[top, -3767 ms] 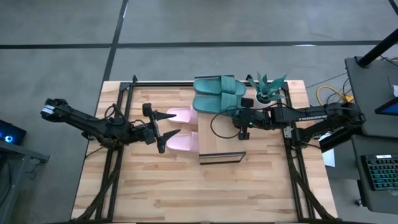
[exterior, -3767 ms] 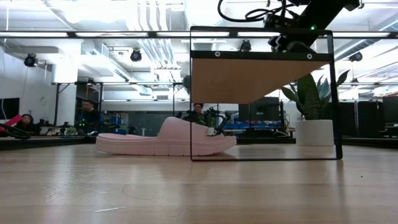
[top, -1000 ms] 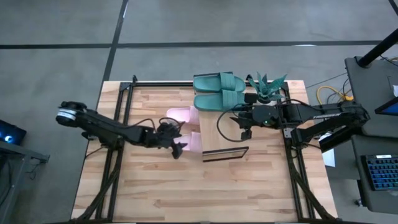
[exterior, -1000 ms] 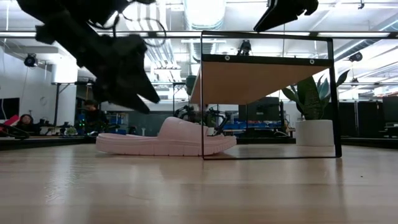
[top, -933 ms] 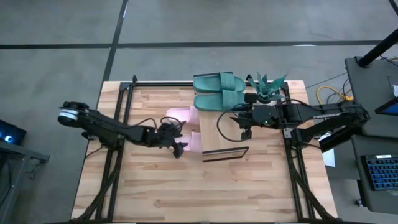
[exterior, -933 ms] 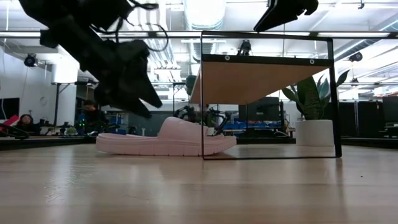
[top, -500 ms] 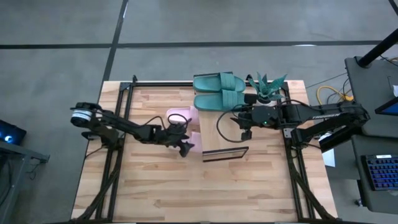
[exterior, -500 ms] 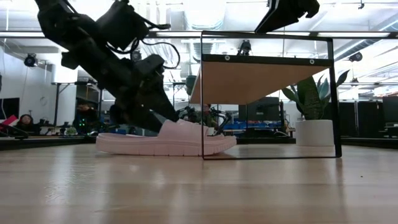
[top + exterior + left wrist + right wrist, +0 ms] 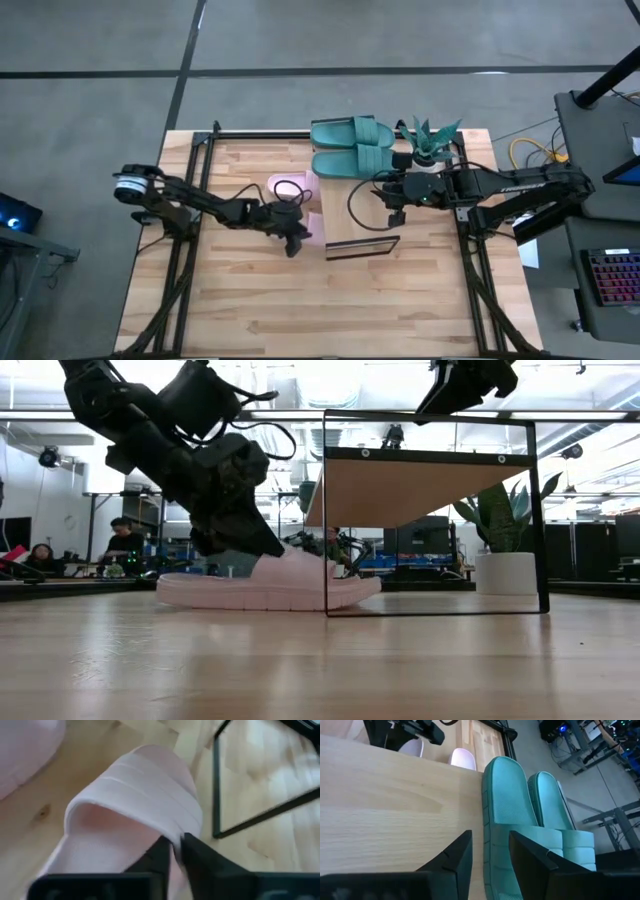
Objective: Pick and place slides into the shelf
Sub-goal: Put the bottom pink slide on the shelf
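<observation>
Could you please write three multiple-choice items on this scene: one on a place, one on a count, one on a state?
1. Where do the teal slides lie?
A. on top of the shelf
B. on the floor
C. beside the left arm's base

2. How many teal slides show in the high view?
A. one
B. two
C. four

3. What is the left pincer doing?
A. hanging open above the plant
B. resting on the shelf top
C. pinching the pink slide's strap

Answers:
1 A, the right wrist view shows them on the shelf's plank.
2 B, a pair lies side by side.
3 C, the left wrist view shows the strap's edge between the closed fingers.
</observation>
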Tool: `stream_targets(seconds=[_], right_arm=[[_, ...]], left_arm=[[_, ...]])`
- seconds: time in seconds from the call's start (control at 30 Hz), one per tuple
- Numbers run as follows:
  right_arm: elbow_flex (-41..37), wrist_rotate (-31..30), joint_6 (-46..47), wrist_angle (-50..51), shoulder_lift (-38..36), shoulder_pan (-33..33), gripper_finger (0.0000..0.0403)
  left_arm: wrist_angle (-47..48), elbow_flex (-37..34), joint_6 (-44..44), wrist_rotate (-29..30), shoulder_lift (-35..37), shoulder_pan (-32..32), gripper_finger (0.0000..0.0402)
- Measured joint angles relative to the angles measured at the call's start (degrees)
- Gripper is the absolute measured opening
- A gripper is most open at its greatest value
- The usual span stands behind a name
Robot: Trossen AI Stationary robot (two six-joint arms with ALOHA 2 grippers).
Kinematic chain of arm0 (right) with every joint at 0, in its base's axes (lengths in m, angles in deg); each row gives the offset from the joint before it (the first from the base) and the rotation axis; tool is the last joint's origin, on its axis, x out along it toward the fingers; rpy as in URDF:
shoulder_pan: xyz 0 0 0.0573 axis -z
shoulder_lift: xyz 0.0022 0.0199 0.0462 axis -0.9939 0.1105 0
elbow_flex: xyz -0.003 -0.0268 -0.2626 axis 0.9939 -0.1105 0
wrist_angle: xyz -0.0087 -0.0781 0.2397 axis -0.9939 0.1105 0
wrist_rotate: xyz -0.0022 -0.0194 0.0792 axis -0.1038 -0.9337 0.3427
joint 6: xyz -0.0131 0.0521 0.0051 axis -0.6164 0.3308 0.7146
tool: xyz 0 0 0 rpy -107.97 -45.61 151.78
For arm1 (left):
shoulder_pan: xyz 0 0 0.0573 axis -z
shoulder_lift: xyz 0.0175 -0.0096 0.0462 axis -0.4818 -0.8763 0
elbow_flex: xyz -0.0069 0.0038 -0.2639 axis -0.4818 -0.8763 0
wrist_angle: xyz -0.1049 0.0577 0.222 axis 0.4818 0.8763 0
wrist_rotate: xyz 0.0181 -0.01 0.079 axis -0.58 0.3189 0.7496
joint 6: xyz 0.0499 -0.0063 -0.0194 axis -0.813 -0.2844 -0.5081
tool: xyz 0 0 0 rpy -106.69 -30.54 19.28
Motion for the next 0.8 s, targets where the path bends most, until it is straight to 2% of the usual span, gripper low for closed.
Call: stream_targets(seconds=[0.17,0.27,0.5,0.6,0.8], right_arm=[[0.00,0.00,0.11,0.20,0.00,0.00,0.0112],[0.00,0.00,0.14,0.35,0.00,0.00,0.0109],[0.00,0.02,0.79,0.76,0.00,-0.02,0.0104],[0.00,0.05,0.78,0.35,0.00,-0.02,0.0102],[0.00,0.07,0.76,-0.92,0.00,-0.02,0.0101]], left_arm=[[1.38,-0.07,-1.13,-2.11,1.39,-0.05,0.0008],[5.68,-0.17,-1.20,-2.31,4.54,-0.06,0.0003],[22.21,-0.15,-1.13,-0.44,19.24,0.06,0.0001],[25.72,0.15,-1.13,0.61,26.45,0.09,0.0001],[26.77,0.39,-1.41,3.70,39.18,0.32,0.0000]])
